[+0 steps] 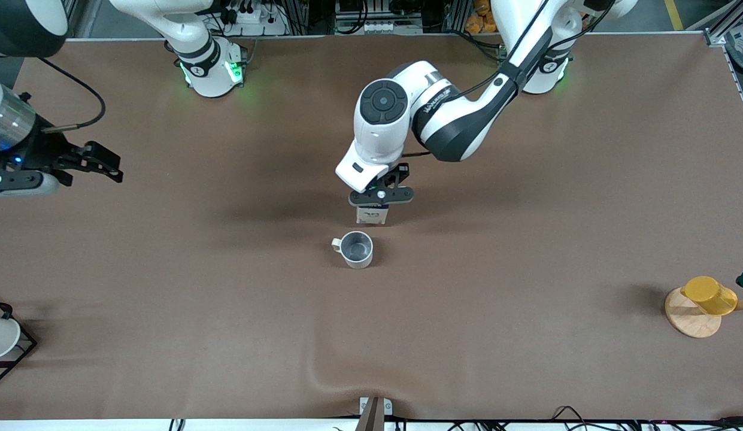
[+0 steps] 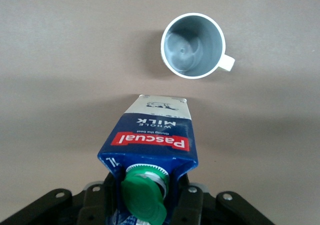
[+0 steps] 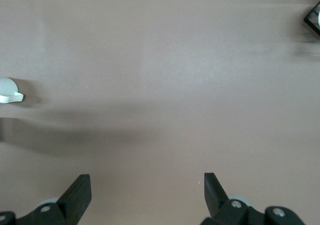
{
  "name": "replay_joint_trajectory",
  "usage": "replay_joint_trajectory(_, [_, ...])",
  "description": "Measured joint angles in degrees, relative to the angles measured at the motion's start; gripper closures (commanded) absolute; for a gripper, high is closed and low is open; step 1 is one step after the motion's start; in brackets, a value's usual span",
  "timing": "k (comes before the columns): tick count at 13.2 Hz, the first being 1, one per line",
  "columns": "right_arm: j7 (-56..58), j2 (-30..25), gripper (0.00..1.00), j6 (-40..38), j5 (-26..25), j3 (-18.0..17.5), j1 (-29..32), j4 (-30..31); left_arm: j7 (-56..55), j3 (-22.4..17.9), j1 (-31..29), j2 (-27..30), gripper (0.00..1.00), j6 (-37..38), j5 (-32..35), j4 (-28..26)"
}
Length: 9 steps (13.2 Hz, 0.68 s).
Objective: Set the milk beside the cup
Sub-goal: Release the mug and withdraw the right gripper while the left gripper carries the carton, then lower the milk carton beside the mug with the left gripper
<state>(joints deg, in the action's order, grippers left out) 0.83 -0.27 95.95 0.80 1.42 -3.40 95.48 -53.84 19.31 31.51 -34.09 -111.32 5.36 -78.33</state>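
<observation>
The left gripper (image 1: 381, 196) points straight down at mid-table, fingers clamped (arm reaching out from its base); the right gripper (image 1: 102, 163) waits, fingers spread.

We see a wide table (image 1: 167, 311) w/ a brown cloth cover, slightly rippled at the edge nearest the front camera. Along the top edge: aluminium frame rails (image 1: 721, 27), cables and power strips (image 1: 251, 18) on a grey floor. Lighting is even, soft shadows across the cloth; green glow near the top
</observation>
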Motion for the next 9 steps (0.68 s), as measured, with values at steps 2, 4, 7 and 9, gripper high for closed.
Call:
replay_joint_trajectory(2, [0.0, -0.1, 0.0, 0.0, 0.0, 0.3, -0.2, 0.0, 0.0, 0.0, 0.6, -1.0, 0.53, -0.7, 0.0, 0.2])
replay_joint_trajectory(4, [0.0, -0.1, 0.0, 0.0, 0.0, 0.3, -0.3, 0.0, 0.0, -0.2, 1.0, -2.0, 0.53, -1.0, 0.0, 0.5])
replay_joint_trajectory(7, [0.0, -0.1, 0.0, 0.0, 0.0, 0.6, -0.3, 0.0, 0.1, -0.2, 1.0, -3.1, 0.53, -1.4, 0.0, 0.8])
replay_joint_trajectory(9, [0.0, -0.1, 0.0, 0.0, 0.0, 0.7, -0.3, 0.0, 0.1, -0.2, 1.0, -3.7, 0.53, -1.6, 0.0, 1.1])
